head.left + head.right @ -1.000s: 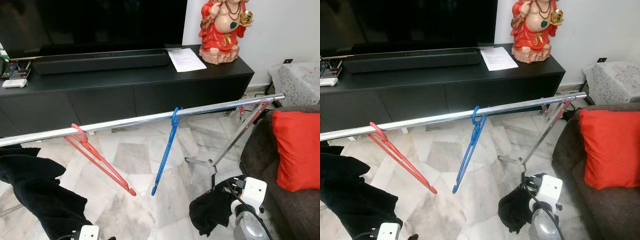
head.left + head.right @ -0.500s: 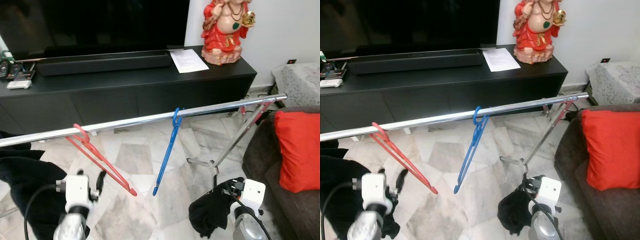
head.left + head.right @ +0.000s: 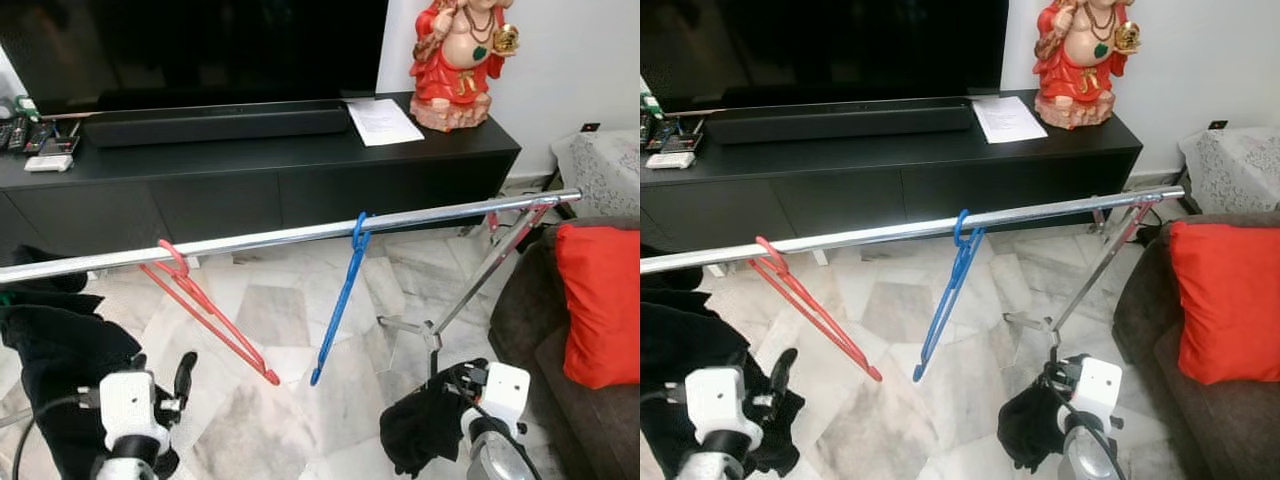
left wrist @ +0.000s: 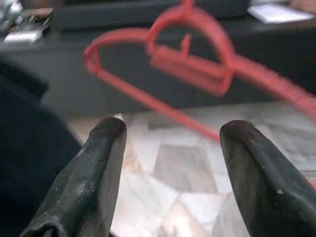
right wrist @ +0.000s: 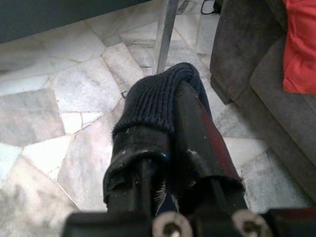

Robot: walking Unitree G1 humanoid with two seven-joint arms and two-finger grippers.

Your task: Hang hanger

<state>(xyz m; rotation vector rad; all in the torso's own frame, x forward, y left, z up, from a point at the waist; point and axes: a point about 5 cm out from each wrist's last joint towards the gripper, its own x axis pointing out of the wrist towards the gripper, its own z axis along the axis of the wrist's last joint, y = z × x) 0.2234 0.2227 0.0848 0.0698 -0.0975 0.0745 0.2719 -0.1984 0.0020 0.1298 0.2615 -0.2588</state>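
A red hanger (image 3: 205,312) and a blue hanger (image 3: 341,300) are being carried by their hooks on a chrome rail (image 3: 300,236) that is running across the room in front of a black TV cabinet (image 3: 260,170). The left gripper (image 4: 170,148) is being held low, below and to the left of the red hanger, with its jaws spread wide and nothing between them; in the left wrist view the red hanger is being seen just beyond the fingertips (image 4: 109,129). The right gripper (image 5: 168,113) is being kept low near the rail's stand (image 3: 470,285), its jaws clamped on a dark knitted cloth (image 5: 158,96). A black garment (image 3: 60,370) is being draped at the left.
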